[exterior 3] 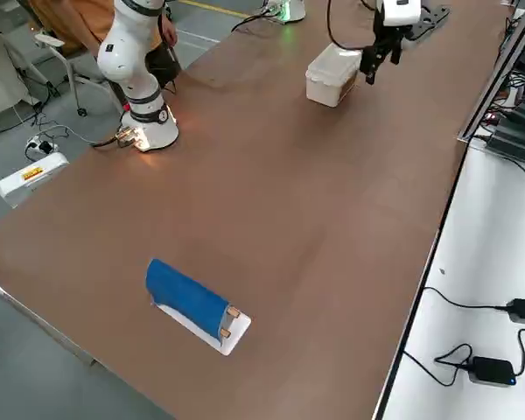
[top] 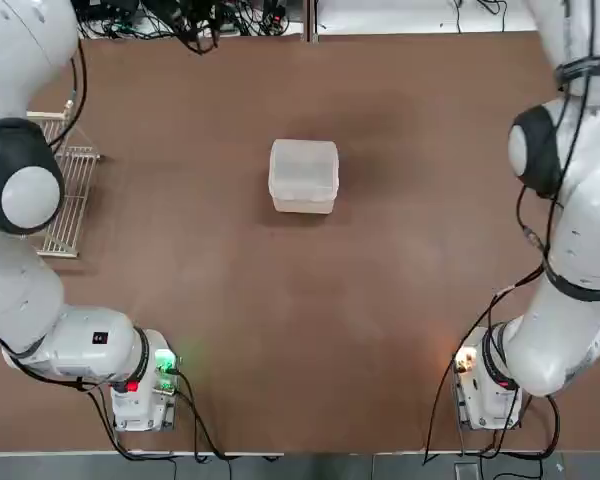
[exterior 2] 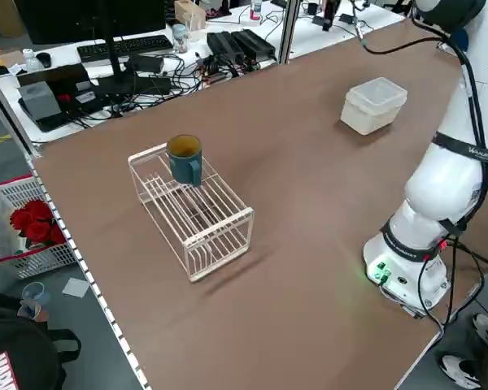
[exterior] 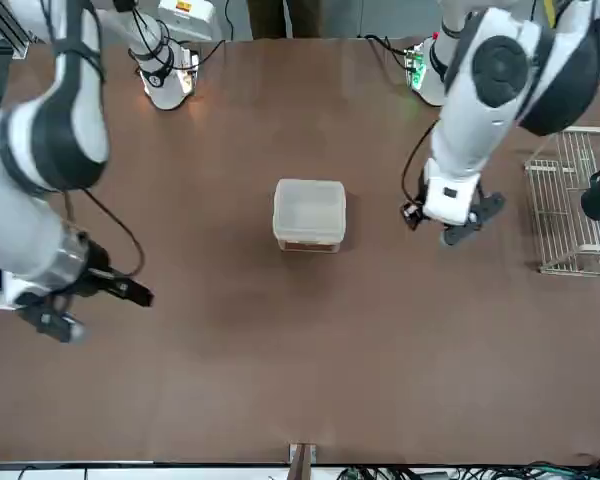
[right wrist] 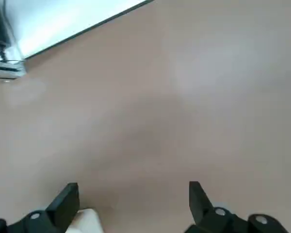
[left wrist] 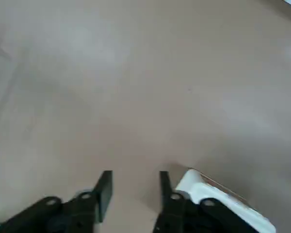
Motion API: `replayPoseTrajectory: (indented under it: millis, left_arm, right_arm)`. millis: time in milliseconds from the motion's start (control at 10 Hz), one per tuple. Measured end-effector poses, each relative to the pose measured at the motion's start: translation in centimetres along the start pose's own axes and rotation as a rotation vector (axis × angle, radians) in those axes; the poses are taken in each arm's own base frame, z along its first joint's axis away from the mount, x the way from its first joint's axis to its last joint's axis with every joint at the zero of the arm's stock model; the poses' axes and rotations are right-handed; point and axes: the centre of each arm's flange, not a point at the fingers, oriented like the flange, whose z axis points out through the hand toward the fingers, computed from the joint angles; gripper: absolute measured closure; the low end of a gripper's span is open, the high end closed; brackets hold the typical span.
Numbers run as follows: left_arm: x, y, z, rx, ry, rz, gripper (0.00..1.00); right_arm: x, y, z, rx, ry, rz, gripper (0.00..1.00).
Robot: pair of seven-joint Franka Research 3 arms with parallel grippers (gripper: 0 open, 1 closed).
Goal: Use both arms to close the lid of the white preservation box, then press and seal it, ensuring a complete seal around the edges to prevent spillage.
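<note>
The white preservation box (top: 302,204) stands in the middle of the brown table, also seen in the front view (exterior: 308,237). Its lid (top: 303,166) lies flat on top of it and covers it. Neither gripper touches it. My left gripper (exterior: 460,228) hangs just above the table to the box's left, about a box width away. Its fingers (left wrist: 105,187) are apart with only bare table between them. My right gripper (exterior: 92,305) is farther off on the box's right, toward the far edge. It stands wide open (right wrist: 133,191) with nothing in it.
A white wire rack (top: 68,195) stands at the table's left edge with a blue mug (exterior 2: 185,158) on top. A blue object on a white card (exterior 3: 188,297) lies near the right edge. Cables run along the far edge.
</note>
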Motion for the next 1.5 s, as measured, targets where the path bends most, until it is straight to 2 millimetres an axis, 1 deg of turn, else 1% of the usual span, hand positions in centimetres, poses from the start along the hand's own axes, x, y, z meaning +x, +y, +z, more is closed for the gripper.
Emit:
replayPoseTrajectory:
  millis: [100, 200, 300, 400, 500, 600, 700, 800, 1000, 1100, 1300, 1500]
  left_arm:
    - [1.1, -1.3, -1.3, -0.015, -0.005, 0.047, 0.31]
    - [2.0, -3.0, -2.9, -0.037, -0.009, 0.094, 0.18]
    - [2.9, -5.4, -4.3, -0.046, -0.019, 0.137, 0.07]
    - [3.6, -8.2, -5.6, -0.038, -0.035, 0.188, 0.05]
    - [3.8, -10.5, -6.8, -0.026, -0.048, 0.244, 0.04]
    - [3.8, -12.0, -7.8, -0.02, -0.05, 0.281, 0.01]
    - [3.6, -12.9, -8.6, -0.018, -0.045, 0.293, 0.01]
    - [3.4, -13.5, -9.2, -0.016, -0.043, 0.292, 0.01]
    - [2.6, -13.9, -10.3, -0.013, -0.039, 0.293, 0.01]
    - [2.2, -14.0, -10.6, -0.01, -0.04, 0.296, 0.0]
    - [2.0, -13.7, -10.3, -0.006, -0.047, 0.301, 0.0]
    - [1.9, -13.6, -10.3, -0.006, -0.047, 0.315, 0.0]
  right_arm:
    - [0.4, 3.7, -1.7, -0.051, 0.01, -0.031, 0.0]
    - [0.1, 6.1, -3.2, -0.09, 0.013, -0.06, 0.0]
    - [-0.8, 7.5, -4.6, -0.114, 0.018, -0.092, 0.0]
    - [-1.9, 8.6, -5.9, -0.121, 0.022, -0.129, 0.0]
    - [-3.2, 9.8, -7.3, -0.118, 0.027, -0.158, 0.0]
    - [-4.4, 11.0, -8.6, -0.121, 0.032, -0.182, 0.0]
    - [-5.6, 11.8, -9.4, -0.127, 0.034, -0.197, 0.0]
    - [-6.8, 12.3, -9.7, -0.129, 0.034, -0.206, 0.0]
    - [-8.6, 12.9, -9.7, -0.128, 0.043, -0.235, 0.0]
    - [-8.9, 13.1, -9.6, -0.129, 0.044, -0.249, 0.0]
    - [-8.9, 13.2, -9.6, -0.128, 0.05, -0.26, 0.0]
    - [-8.9, 12.6, -9.6, -0.125, 0.067, -0.274, 0.0]
